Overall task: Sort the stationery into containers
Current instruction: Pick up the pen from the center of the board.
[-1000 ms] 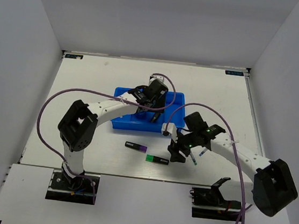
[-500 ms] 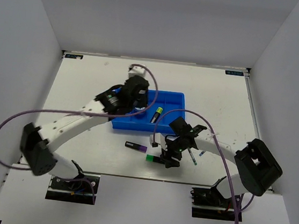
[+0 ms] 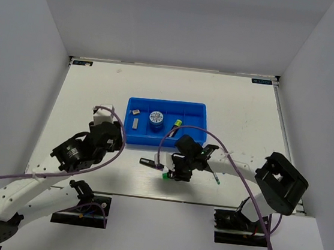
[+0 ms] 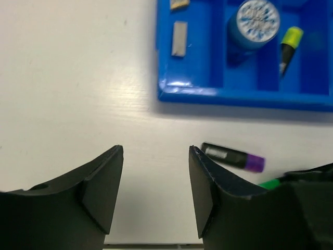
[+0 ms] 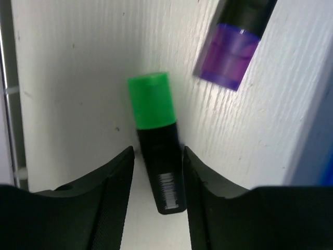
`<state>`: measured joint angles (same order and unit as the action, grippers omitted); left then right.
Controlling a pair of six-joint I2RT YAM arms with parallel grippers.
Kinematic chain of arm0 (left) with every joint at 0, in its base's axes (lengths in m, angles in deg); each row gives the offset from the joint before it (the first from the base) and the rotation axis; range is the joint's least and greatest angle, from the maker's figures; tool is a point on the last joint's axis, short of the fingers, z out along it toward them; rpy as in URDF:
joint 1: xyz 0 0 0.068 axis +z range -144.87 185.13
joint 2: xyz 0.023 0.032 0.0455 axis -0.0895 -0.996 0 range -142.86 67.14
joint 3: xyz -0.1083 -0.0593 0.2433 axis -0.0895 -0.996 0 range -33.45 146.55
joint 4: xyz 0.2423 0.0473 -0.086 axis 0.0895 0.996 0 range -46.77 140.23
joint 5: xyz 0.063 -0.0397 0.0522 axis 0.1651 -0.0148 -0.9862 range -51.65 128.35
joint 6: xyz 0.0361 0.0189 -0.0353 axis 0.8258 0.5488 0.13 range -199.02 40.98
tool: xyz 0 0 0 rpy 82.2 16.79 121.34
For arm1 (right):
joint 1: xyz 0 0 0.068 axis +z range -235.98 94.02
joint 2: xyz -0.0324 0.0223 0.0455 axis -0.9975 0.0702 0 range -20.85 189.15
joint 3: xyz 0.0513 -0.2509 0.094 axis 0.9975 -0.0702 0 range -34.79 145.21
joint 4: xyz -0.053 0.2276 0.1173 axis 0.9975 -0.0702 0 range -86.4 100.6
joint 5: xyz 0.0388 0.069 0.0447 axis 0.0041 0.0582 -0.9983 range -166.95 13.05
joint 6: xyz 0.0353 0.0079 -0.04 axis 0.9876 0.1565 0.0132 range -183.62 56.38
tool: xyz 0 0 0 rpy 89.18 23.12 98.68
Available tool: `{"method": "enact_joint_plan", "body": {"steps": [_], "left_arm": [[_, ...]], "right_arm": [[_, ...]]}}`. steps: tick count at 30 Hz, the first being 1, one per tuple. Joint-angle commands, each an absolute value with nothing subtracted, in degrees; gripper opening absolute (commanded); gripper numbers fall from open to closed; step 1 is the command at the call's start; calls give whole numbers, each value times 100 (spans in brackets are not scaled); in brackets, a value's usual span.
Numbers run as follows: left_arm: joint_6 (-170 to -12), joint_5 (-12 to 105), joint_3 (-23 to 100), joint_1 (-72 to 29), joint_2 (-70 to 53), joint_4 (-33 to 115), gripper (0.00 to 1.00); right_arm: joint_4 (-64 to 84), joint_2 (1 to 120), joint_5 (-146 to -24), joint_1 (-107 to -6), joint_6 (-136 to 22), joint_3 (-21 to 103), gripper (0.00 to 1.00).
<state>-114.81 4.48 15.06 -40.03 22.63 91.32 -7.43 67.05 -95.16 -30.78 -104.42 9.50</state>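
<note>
My right fingers (image 5: 156, 172) are closing around the short black highlighter with green cap (image 5: 155, 140) at lower centre, on the white desk (image 3: 86, 92). My left fingers (image 4: 156, 182) stand open, empty. The bright blue plastic tray (image 3: 199, 109) sits upper centre.

Bright even light, wrist cams blurry.

A flat white desk (image 3: 229, 108) with a faint wood-grain texture spreads beneath both pincers and well beyond them. Plain pale grey walls (image 3: 178, 24) rise behind it and at either side. Along its near edge, behind the pincers, two black metal base plates (image 3: 82, 209) sit on a white strip.
</note>
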Motion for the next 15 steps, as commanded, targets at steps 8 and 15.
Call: {"method": "enact_joint_plan", "body": {"steps": [8, 15], "left_arm": [[-11631, 1089, 865, -3987, 2558, 9448, 60], [-10049, 2938, 917, -4144, 1838, 8665, 71]], "right_arm": [[-820, 6592, -8081, -2727, -10405, 256, 2], [-1637, 5431, -7784, -2805, -10204, 844, 0]]}}
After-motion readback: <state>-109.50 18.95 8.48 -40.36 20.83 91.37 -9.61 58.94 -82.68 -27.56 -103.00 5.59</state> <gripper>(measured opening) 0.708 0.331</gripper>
